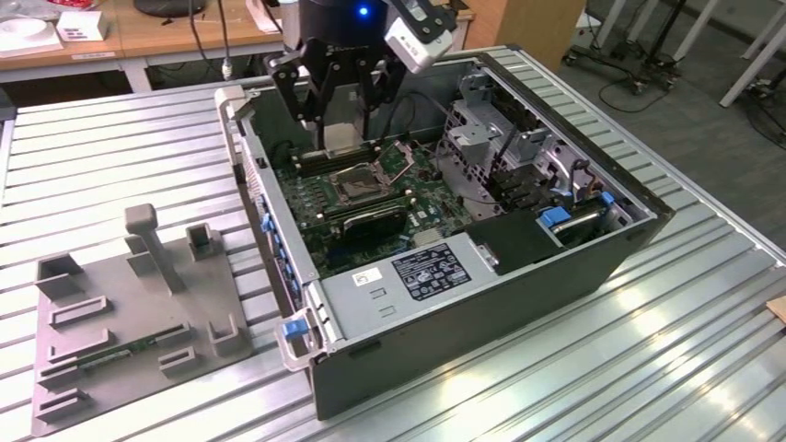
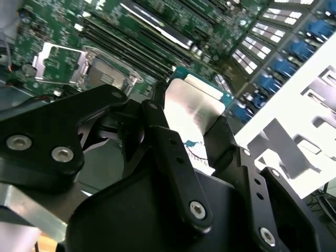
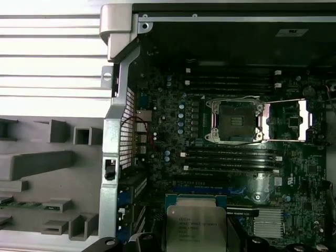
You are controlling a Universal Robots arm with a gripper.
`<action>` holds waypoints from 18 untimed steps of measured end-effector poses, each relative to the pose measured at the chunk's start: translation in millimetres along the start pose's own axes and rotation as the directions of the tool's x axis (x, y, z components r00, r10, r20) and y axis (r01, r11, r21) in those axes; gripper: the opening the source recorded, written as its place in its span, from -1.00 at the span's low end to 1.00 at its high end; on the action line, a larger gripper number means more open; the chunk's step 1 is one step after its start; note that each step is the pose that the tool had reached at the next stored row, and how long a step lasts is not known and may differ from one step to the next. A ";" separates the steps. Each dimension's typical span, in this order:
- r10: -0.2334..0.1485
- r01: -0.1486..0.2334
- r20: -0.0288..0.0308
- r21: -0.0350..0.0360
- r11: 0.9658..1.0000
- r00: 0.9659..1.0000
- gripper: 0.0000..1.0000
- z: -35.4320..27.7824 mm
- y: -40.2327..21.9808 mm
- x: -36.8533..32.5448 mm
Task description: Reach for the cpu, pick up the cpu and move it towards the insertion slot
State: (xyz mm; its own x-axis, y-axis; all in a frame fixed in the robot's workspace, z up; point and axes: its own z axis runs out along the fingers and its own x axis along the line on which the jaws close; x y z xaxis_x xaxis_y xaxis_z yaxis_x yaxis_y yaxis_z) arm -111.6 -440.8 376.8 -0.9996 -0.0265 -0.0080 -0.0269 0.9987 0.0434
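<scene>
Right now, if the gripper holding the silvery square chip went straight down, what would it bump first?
Probably the green circuit board, near the shiny-framed socket. The gripper holds the silvery square chip above it; depth is unclear.

1. The cpu (image 3: 195,227) carries several lines of dark print on its silvery face in the first wrist view — too small to read.
2. The white label (image 1: 429,271) on the case's metal box, at 6 o'clock from the insertion slot (image 1: 364,184) in the exterior view, bears black print and symbols — none legible.
</scene>
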 end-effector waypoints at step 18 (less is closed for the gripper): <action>0.000 0.000 0.000 0.000 1.000 1.000 0.08 2.4 -1.4 -48.6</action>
State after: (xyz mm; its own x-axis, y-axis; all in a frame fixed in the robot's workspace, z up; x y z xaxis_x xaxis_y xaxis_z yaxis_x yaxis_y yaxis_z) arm -63.0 -440.8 374.7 -0.9996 -0.0264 -0.0079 -0.0267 0.9987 0.0434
